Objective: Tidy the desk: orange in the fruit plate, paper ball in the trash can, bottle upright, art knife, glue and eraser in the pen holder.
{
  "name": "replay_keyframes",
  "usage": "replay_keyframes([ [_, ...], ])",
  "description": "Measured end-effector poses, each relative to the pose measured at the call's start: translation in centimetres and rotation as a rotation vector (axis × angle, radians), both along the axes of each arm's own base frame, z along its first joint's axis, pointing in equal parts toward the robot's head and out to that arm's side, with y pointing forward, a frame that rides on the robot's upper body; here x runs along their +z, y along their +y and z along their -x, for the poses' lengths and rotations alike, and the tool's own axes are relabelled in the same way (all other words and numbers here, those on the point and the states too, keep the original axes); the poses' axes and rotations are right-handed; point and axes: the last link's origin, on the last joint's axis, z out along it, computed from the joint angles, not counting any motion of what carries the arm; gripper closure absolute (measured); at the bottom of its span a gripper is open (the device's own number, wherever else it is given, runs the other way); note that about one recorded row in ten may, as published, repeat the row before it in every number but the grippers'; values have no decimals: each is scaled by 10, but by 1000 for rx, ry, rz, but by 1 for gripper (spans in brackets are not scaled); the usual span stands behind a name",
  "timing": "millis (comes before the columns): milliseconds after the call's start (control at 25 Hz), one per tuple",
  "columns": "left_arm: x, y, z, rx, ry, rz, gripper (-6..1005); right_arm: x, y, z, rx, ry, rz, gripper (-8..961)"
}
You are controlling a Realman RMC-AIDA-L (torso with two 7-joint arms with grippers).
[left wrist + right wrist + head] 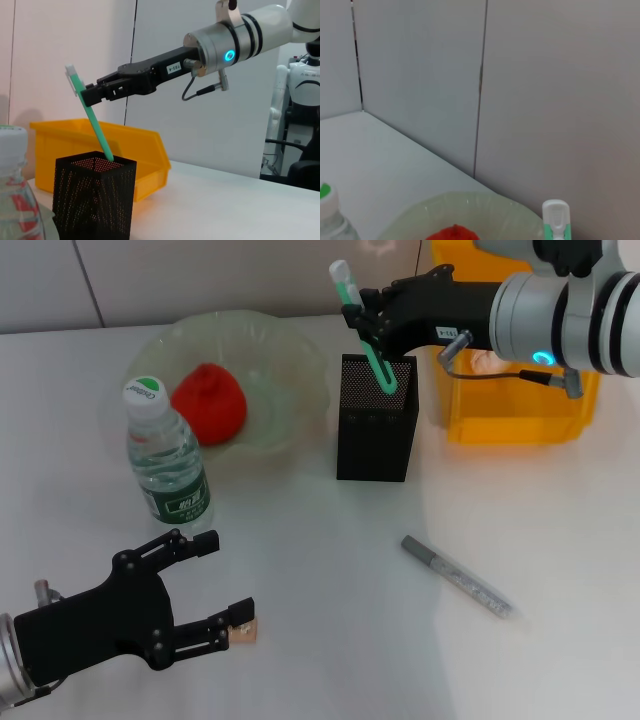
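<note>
The right gripper held a mint-green stick with a white tip (362, 328) over a black perforated mesh pen holder. The translucent pale-green plate (262, 360) carried a red-orange fruit (208, 403); to the right stood a yellow plastic bin (520, 400).

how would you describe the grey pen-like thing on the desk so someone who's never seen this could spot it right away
Start at the black mesh pen holder in the middle of the white desk, then look nearer the robot and to its right. There a slim grey stick-shaped tool lies flat and diagonal, alone on bare tabletop. Unlike the green tool the right gripper holds over the holder, it is grey and untouched.
</note>
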Motion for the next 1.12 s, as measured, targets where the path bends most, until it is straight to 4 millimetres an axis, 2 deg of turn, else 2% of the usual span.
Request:
replay_keyframes([
  [360, 0, -1, 0, 2, -2, 1, 137, -19, -7, -10, 8, -42, 33, 717],
  [560, 1, 0, 0, 1, -1, -3, 137, -17, -11, -17, -16, -31, 29, 709],
  [680, 2, 0, 1, 2, 0, -4, 137, -14, -12, -18, -22, -24, 23, 635],
  [880, 2, 0, 0, -1, -2, -6, 137, -1, -23, -15, -22, 17, 4, 511],
  [920, 3, 0, 0, -4, -4, -6, 137, 5, -25, -13, -25, 30, 5, 486],
  [960, 3, 0, 0, -6, -7, -5, 137, 21, -33, -8, -37, 54, 21, 481],
  [1000, 3, 0, 0, -6, -7, -5, 137, 21, -33, -8, -37, 54, 21, 476],
  [1120, 4, 0, -2, -13, -15, -8, 137, 40, -50, -6, -47, 46, 99, 461],
])
